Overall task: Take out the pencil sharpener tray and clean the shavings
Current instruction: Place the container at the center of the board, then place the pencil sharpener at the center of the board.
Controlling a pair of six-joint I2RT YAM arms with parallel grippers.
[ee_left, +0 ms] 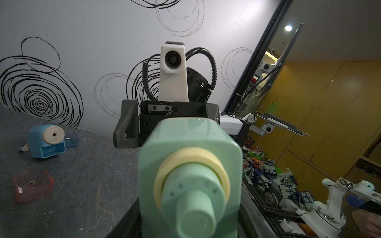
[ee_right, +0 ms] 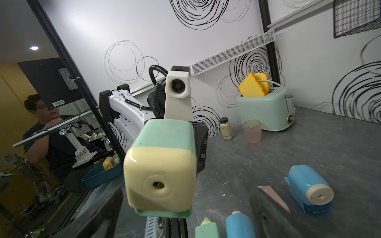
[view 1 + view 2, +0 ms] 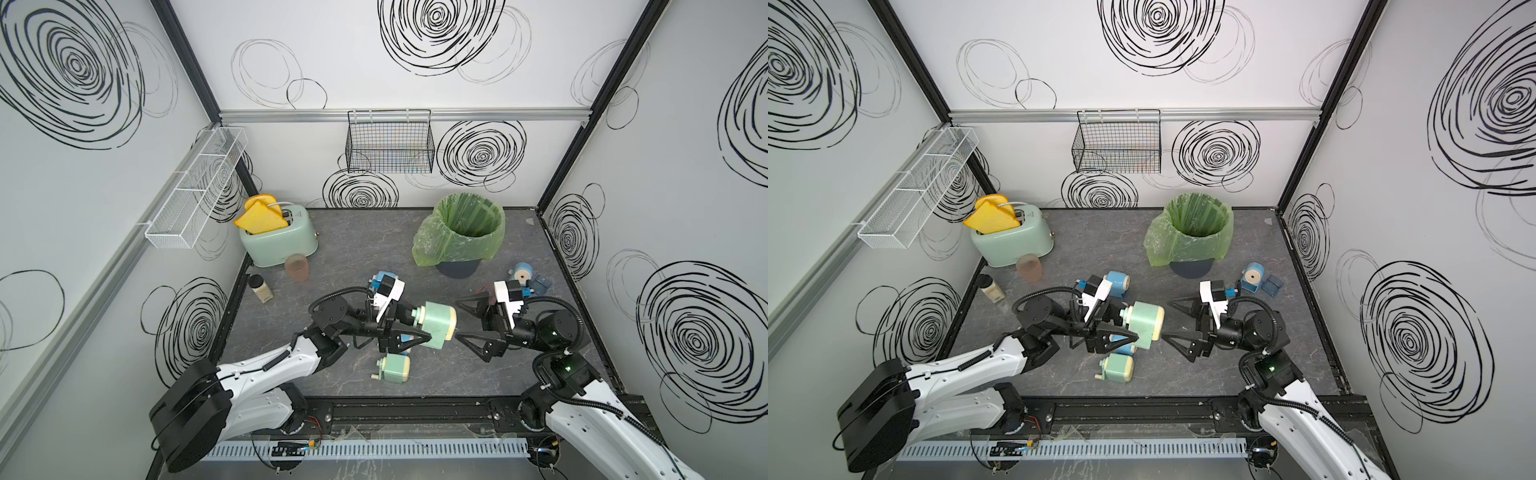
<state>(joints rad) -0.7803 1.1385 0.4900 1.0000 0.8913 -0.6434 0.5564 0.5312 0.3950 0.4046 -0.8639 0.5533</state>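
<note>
My left gripper [image 3: 415,326] [image 3: 1125,326] is shut on a mint-green pencil sharpener [image 3: 436,322] [image 3: 1144,324] and holds it above the middle of the table, cream face towards the right arm. In the left wrist view its crank end [image 1: 189,185] fills the space between the fingers. My right gripper [image 3: 465,324] [image 3: 1173,324] stands wide open just off the cream face [image 2: 160,179], holding nothing. A green lip [image 2: 162,213] shows under that face; I cannot tell whether it is the tray. A red see-through tray [image 1: 33,185] with shavings [image 1: 31,182] lies on the table below the right gripper.
A bin lined with a green bag [image 3: 461,232] stands at the back. A blue sharpener [image 3: 521,274] and its blue tray [image 3: 542,284] lie far right. Another blue sharpener [image 3: 1117,282] and a small green one [image 3: 395,368] lie near the left arm. Toaster [image 3: 278,237], pink cup [image 3: 297,268] and jar [image 3: 261,286] stand at the left.
</note>
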